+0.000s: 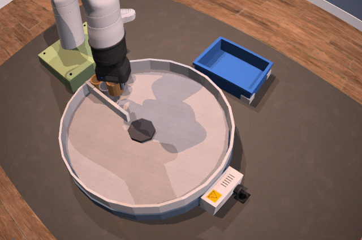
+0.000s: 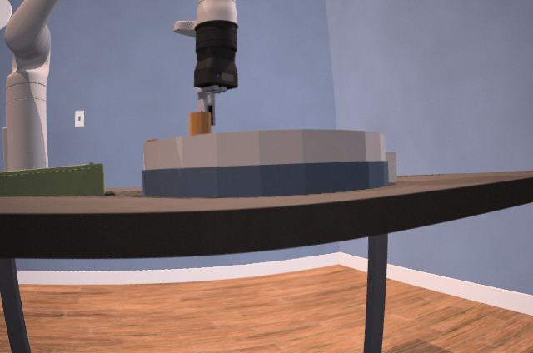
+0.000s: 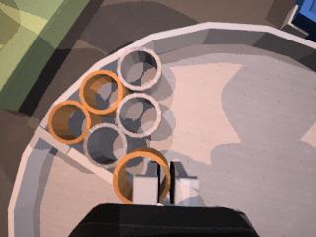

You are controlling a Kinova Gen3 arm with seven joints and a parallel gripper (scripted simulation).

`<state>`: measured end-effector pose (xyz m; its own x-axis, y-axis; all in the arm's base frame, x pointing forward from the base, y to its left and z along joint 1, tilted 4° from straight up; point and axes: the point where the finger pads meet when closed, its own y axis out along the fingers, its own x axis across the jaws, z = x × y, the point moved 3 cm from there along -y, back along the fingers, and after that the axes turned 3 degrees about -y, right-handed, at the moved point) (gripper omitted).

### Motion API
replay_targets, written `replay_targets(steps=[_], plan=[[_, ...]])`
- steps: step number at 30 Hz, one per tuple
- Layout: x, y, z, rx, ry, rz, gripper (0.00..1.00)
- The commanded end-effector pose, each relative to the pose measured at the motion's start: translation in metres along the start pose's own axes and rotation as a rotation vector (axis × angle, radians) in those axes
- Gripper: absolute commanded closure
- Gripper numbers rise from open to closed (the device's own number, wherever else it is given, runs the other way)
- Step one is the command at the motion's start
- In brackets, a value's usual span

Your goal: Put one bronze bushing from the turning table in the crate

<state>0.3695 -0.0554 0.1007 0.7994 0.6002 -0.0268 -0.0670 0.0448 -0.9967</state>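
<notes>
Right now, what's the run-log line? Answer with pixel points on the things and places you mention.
gripper (image 1: 119,87) (image 2: 206,118) (image 3: 164,175): shut on bronze bushing (image 1: 114,88) (image 2: 199,123) (image 3: 118,179) by its wall | bushing: raised over turning table (image 1: 151,206) (image 2: 280,149) (image 3: 209,26) | crate (image 1: 233,69) (image 3: 310,16): empty

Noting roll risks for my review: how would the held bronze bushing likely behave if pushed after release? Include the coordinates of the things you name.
The bushing (image 1: 115,89) (image 2: 199,123) (image 3: 118,184) looks rigid, so probably wouldn't flex. Its round outer wall suggests rolling if laid sideways; upright on its ring-shaped end, it might slide instead.
</notes>
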Motion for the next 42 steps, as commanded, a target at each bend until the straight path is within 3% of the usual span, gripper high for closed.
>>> replay_targets(steps=[1,4,16,21,33,38,42], plan=[[0.001,-0.008,-0.001,-0.003,0.0,-0.003,1.0],[0.001,-0.019,-0.001,-0.003,0.0,-0.003,1.0],[0.001,-0.019,-0.001,-0.003,0.0,-0.003,1.0],[0.0,-0.038,-0.001,-0.003,0.0,-0.003,1.0],[0.0,-0.038,-0.001,-0.003,0.0,-0.003,1.0],[0.047,-0.038,0.036,-0.003,0.0,-0.003,1.0],[0.047,-0.038,0.036,-0.003,0.0,-0.003,1.0]])
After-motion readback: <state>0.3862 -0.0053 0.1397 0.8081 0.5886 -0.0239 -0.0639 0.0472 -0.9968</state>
